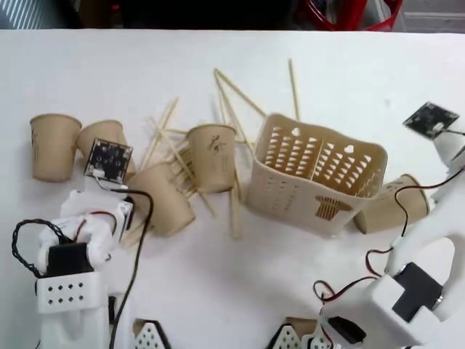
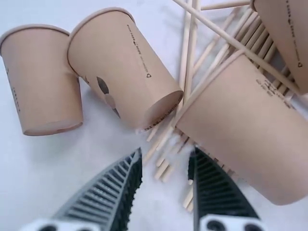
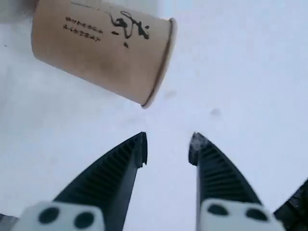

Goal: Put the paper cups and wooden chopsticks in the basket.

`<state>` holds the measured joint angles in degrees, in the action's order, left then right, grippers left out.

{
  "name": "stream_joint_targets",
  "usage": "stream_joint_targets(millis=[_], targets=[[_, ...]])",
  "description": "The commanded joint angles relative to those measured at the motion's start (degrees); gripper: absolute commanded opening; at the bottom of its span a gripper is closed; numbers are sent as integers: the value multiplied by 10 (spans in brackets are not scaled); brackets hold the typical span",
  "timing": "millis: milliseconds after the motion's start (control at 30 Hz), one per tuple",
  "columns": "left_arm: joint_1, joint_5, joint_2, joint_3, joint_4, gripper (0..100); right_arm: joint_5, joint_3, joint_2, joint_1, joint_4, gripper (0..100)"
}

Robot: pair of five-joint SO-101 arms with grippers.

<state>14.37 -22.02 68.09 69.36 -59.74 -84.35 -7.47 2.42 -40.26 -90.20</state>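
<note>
The desk point(image 1: 218, 291) holds the basket point(image 1: 290, 193). Four paper cups point(image 1: 161, 198) lie to one side of it, a fifth cup point(image 1: 396, 203) touches its other side, and chopsticks point(image 1: 234, 211) lie just beside it. Both jaws gape wide — nothing held. I think the right jaws should pinch the fifth cup softly.

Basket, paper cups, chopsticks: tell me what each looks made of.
The basket looks like moulded plastic, cream and matte, going by its even cut-out slots. The paper cups look like tan paper with a matte outside, rolled rims and printed marks. The chopsticks look like bare pale wood, possibly bamboo: thin, straight and without visible gloss.
</note>
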Motion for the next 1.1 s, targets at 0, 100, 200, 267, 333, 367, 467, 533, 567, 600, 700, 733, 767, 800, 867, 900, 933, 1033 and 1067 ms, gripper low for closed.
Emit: stream_joint_targets(millis=[0,100,200,267,333,367,467,533,567,600,700,733,767,800,867,900,933,1033,1067], targets=[[-7,-3,10,-5,11,172,-4,4,18,-2,-1,219],[-7,-3,10,-5,11,172,19,4,58,14,0,230],[-7,-3,10,-5,11,172,46,3,100,32,15,229],[-7,-3,10,-5,10,172,55,3,120,40,19,230],[-7,-3,10,-5,10,172,57,3,135,41,19,230],[-7,-3,10,-5,10,172,57,3,142,44,21,230],[-7,-3,10,-5,11,172,56,3,157,46,22,226],[-7,-3,10,-5,11,172,56,3,163,46,22,211],[-7,-3,10,-5,11,172,56,3,164,46,25,186],[-7,-3,10,-5,11,172,56,3,166,46,31,150],[-7,-3,10,-5,11,172,59,3,165,46,60,23],[-7,-3,10,-5,11,172,62,3,162,44,70,9],[-7,-3,10,-5,11,172,62,2,160,42,75,25],[-7,-3,10,-5,11,172,62,2,156,40,76,26],[-7,-3,10,-5,11,172,62,1,139,33,75,16],[-7,-3,10,-5,11,172,62,-5,127,29,75,19],[-7,-3,10,-5,11,172,63,-12,113,22,75,18],[-7,-3,10,-5,11,172,64,-42,68,-2,74,17],[-7,-3,10,-5,11,172,73,-51,50,-10,73,17]])
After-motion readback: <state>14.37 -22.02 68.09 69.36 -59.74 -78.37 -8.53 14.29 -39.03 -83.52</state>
